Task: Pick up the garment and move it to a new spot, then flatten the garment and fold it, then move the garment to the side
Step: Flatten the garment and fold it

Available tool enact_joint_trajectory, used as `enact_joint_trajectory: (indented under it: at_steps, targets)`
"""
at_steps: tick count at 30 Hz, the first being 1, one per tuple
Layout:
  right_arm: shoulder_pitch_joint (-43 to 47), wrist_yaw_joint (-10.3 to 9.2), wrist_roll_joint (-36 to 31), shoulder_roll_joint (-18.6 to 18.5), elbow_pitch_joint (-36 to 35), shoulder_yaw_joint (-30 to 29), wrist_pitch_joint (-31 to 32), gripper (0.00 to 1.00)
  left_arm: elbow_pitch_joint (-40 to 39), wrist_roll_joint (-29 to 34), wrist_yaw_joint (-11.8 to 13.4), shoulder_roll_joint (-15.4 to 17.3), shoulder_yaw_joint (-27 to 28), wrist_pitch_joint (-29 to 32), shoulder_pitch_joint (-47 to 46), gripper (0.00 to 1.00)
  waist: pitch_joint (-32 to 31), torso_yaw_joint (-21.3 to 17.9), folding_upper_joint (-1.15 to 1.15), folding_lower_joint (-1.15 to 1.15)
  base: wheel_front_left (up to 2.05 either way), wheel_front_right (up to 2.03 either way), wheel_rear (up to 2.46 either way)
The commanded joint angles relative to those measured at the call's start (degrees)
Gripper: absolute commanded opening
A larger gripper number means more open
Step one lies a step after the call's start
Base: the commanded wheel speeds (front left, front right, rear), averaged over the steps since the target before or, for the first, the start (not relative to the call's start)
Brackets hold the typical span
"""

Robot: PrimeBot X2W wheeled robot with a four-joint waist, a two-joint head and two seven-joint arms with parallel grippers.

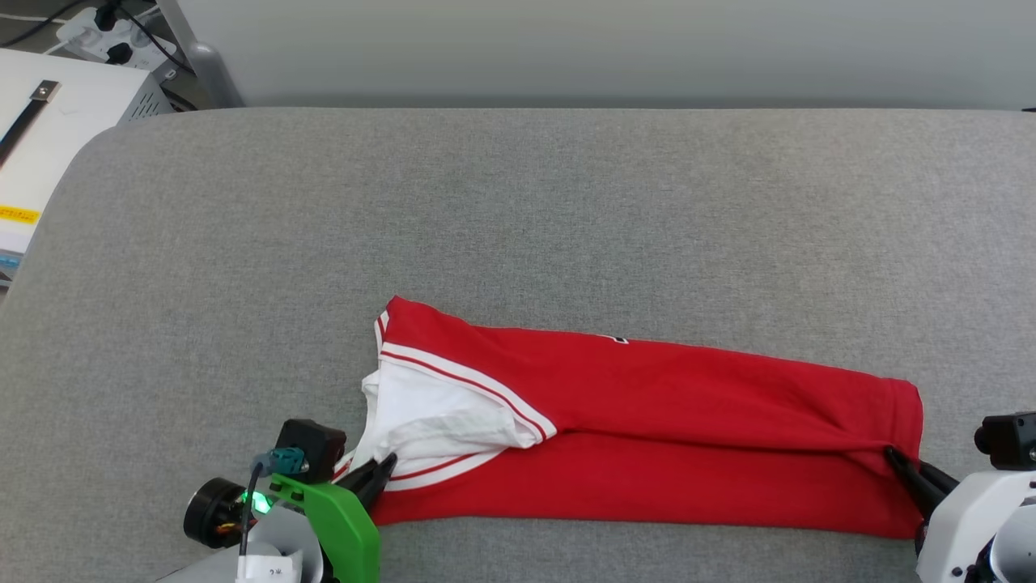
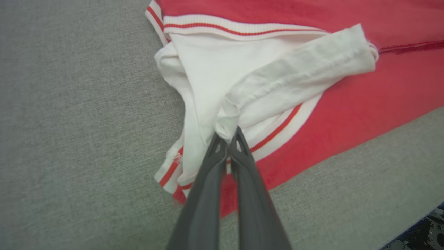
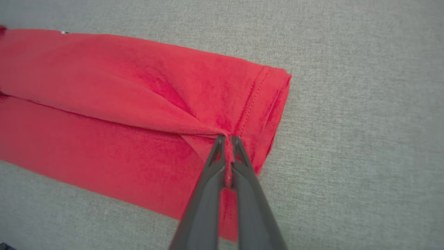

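A grey cloth surface point(image 1: 518, 202) spans the head view. The garment point(image 1: 688, 421) lies on it near the front edge, folded into a long red strip running left to right. Its white sleeve point(image 1: 437, 421) bunches at the left end, striped trim showing. The left gripper point(image 1: 380, 474) has its fingers pressed together, pinching a fold of that sleeve. The right gripper point(image 1: 894, 457) is likewise clamped on a red fold beside the hem point(image 3: 255, 97) at the right end.

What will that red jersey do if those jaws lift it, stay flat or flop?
Probably flop: the red jersey puckers where the shut jaws pinch it. Its loose white sleeve would likely dangle. It looks thin, so probably light.
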Motion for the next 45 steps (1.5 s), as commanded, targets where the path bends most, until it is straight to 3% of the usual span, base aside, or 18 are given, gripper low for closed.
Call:
enact_joint_trajectory:
  at_steps: [1, 4, 5, 6, 7, 8, 14, 20, 25, 33, 45]
  targets:
    - [0.87, -0.04, -0.49, 0.72, -0.15, -0.6, 0.5, 0.0, 0.82, -0.75, -0.13, -0.72, 0.28, -0.72, 0.85, 0.0, 0.56, 0.08, 0.0, 0.0, 0.0, 0.0, 0.0]
    - [1.08, -0.04, -0.76, 1.87, 0.57, -0.83, 1.28, 0.0, 2.52, -0.67, -0.47, -1.69, 0.41, -1.27, 0.79, 0.0, 1.05, 0.15, 0.0, 0.0, 0.0, 0.0, 0.0]
    - [0.99, -0.04, -0.9, 2.19, 0.73, -0.86, 1.35, 0.18, 3.25, -0.47, -0.29, -2.09, 0.58, -1.72, 0.67, 0.0, 1.16, 0.19, 0.0, 0.0, 0.0, 0.0, 0.0]
    - [0.91, -0.04, -0.94, 2.42, 0.78, -0.84, 1.45, 0.97, 3.76, -0.34, -0.24, -2.39, 0.67, -2.03, 0.62, 0.33, 1.19, 0.21, 0.0, 0.0, 0.0, 0.0, 0.0]
    - [0.77, -0.04, -0.87, 2.7, 0.61, -0.89, 1.48, 1.0, 4.33, 0.14, -0.09, -2.65, 0.78, -2.55, 0.46, 0.93, 1.11, 0.22, 0.0, 0.0, 0.0, 0.0, 0.0]
    - [0.67, -0.04, -0.81, 2.87, 0.36, -1.09, 1.36, 1.0, 4.68, 0.34, 0.14, -2.84, 1.23, -3.17, 0.43, 1.0, 0.95, 0.23, 0.0, 0.0, 0.0, 0.0, 0.0]
    - [1.01, -0.04, -0.69, 2.28, -3.54, -3.4, 1.08, 1.0, 3.83, 3.21, 4.0, -2.97, 6.68, -5.71, 1.91, 1.0, -0.79, 0.26, 0.0, 0.0, 0.0, 0.0, 0.0]
    - [1.0, -0.04, 2.09, 1.63, -8.18, -9.06, 3.76, 1.0, -2.34, 13.66, 9.38, -4.13, 20.08, -5.85, 7.39, 1.0, -1.49, 0.61, 0.0, 0.0, 0.0, 0.0, 0.0]
    - [1.04, -0.04, 8.18, 0.34, -7.98, -12.06, 10.98, 1.0, -5.61, 22.75, 11.38, -6.72, 29.56, -5.86, 13.29, 1.0, -1.3, 1.19, 0.0, 0.0, 0.0, 0.0, 0.0]
    - [0.54, -0.04, 16.39, -1.78, -3.75, -12.49, 21.87, 1.0, -8.85, 33.77, 10.24, -12.4, 42.39, -5.87, 20.18, 1.0, -0.09, 2.33, 0.0, 0.0, 0.0, 0.0, 0.0]
    - [-3.24, -0.04, 17.04, -0.82, 5.42, -5.95, 21.03, 1.0, -11.98, 47.39, 5.25, -22.74, 55.06, -5.87, 26.36, 1.0, 1.87, 4.7, 0.0, 0.0, 0.0, 0.0, 0.0]
